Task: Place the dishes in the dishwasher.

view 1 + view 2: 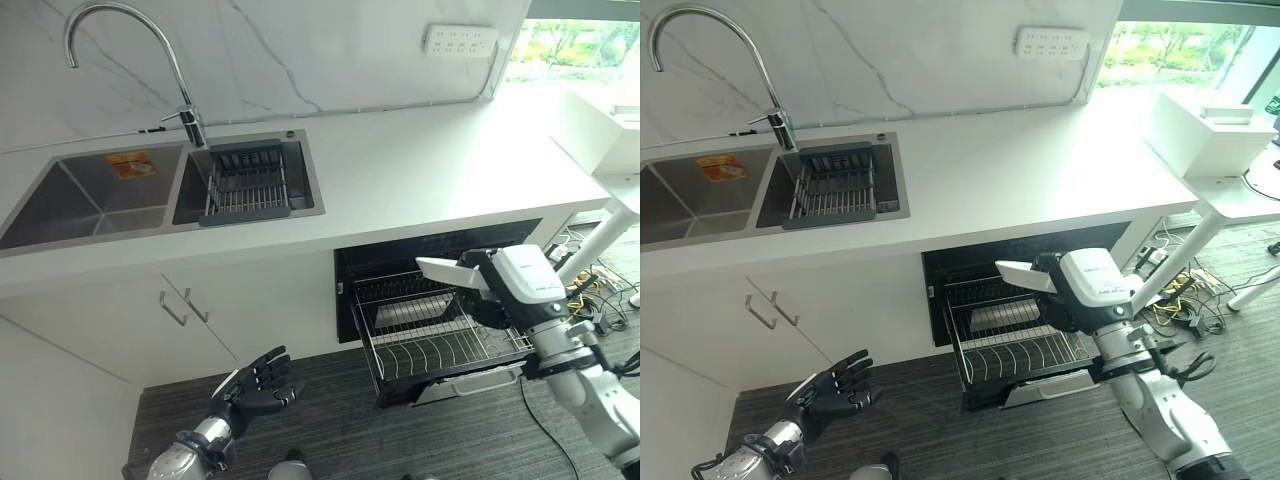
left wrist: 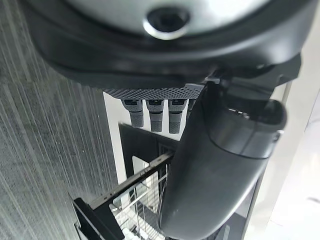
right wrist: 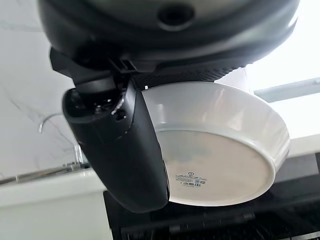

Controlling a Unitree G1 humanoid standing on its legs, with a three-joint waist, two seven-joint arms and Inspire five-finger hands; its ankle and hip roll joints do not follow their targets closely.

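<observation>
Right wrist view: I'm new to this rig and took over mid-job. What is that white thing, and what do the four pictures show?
That white thing is a dish, a shallow bowl seen from its underside, held by the robot's right hand with the thumb curled across it. The camera sits on that wrist. The two wide pictures come from the head's two eyes, looking down at a kitchen: a white counter with a double sink and a rack in it, and below, the open dishwasher with its wire basket pulled out. There the right hand holds the dish above the basket. The left hand hangs open over the floor, holding nothing; its wrist camera looks past its fingers toward the dishwasher.
</observation>
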